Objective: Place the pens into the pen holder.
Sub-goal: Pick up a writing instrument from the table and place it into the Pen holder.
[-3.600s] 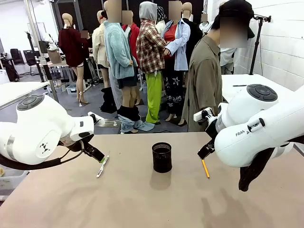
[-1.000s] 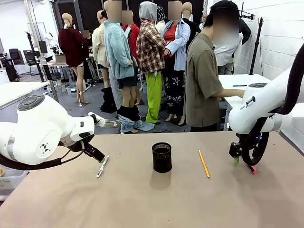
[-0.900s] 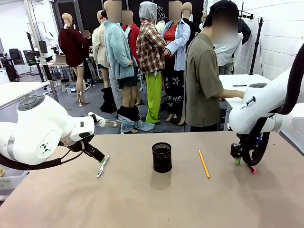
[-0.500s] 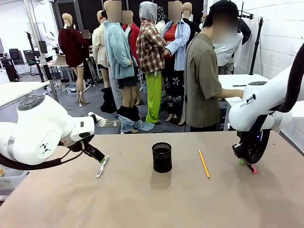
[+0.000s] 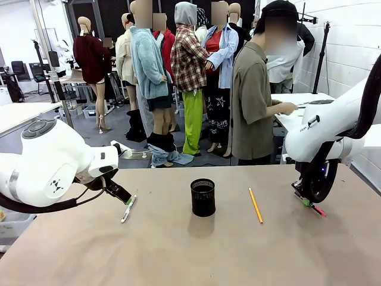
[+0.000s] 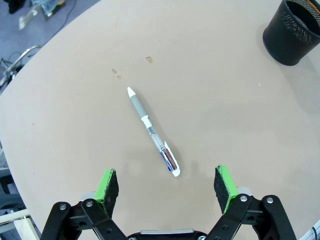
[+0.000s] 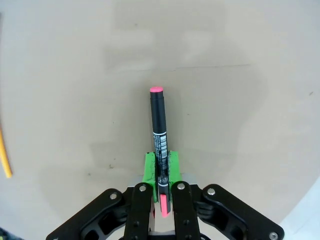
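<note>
On the right side of the tan table (image 5: pixel 178 256), the right gripper (image 7: pixel 161 162) is clamped tight on a black marker (image 7: pixel 158 120) w/ pink ends. Its green pads (image 7: pixel 148 167) pinch the lower barrel, and the rest of the marker sticks straight out ahead of them, pink cap farthest from the wrist. From the front, the marker sits low near the table's right edge, slightly tilted; whether it touches the surface can't be told. Opposite, on the left side, the left gripper (image 6: pixel 165 182) hangs w/ jaws spread wide above a white pen (image 6: pixel 150 132) w/ a grey grip. The pen lies flat on the table, its near end between the two pads, touching neither. Mid-table, the pen holder (image 5: pixel 203 198), a black mesh cup, stands upright, approx. halfway between the white pen and a yellow pencil (image 5: pixel 256 205). The pencil lies flat to the holder's right, apart from both the cup and the right gripper. Neither pen, pencil nor marker is in the holder. Beyond the far edge, a person (image 5: pixel 253 107) in an olive shirt stands side-on, one hand reaching toward a second table at right.
</note>
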Tool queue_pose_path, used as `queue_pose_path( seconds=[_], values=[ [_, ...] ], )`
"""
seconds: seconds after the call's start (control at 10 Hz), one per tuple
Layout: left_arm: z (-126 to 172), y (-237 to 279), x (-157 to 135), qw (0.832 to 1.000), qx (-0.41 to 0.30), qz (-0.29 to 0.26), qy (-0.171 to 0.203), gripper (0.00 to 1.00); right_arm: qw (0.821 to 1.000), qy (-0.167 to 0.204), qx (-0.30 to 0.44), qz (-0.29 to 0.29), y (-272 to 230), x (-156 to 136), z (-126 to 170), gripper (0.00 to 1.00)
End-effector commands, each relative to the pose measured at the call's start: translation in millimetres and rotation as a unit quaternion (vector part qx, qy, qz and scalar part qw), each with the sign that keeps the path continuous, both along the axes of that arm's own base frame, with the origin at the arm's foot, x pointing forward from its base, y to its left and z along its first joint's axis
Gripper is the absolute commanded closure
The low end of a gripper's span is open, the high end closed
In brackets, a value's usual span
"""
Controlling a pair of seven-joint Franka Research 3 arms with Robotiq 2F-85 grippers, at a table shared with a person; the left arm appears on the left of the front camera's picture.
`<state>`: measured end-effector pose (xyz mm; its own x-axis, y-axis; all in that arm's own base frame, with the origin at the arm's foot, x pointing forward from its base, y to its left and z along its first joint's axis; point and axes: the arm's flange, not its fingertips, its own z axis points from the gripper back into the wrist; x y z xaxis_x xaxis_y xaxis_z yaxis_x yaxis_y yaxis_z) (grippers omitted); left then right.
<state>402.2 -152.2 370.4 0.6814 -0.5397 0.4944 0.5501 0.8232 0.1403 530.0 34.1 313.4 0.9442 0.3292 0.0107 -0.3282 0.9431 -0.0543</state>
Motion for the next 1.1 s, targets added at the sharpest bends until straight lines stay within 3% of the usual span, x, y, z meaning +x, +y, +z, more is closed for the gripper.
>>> queue_pose_path(
  seconds=[0.0, 0.3, 0.4, 0.8, 1.0],
  values=[
    [1, 1, 0, 1.0, -0.001, 0.001, -0.001, 0.0, 0.996, -0.027, 0.035, 0.072, 5, -25, 28, 1.0],
    [1, 1, 0, 1.0, -0.001, 0.001, -0.001, 0.0, 0.962, -0.13, 0.148, 0.191, 27, -61, 88, 1.0],
    [1, 1, 0, 1.0, -0.001, 0.001, -0.001, 0.0, 0.934, -0.168, 0.208, 0.237, 40, -68, 105, 1.0],
    [1, 1, 0, 1.0, -0.001, 0.001, -0.001, 0.0, 0.818, -0.242, 0.362, 0.377, 92, -67, 139, 1.0],
    [1, 1, 0, 1.0, -0.001, 0.001, -0.001, 0.0, 0.74, -0.264, 0.448, 0.427, 125, -51, 141, 1.0]
  ],
)
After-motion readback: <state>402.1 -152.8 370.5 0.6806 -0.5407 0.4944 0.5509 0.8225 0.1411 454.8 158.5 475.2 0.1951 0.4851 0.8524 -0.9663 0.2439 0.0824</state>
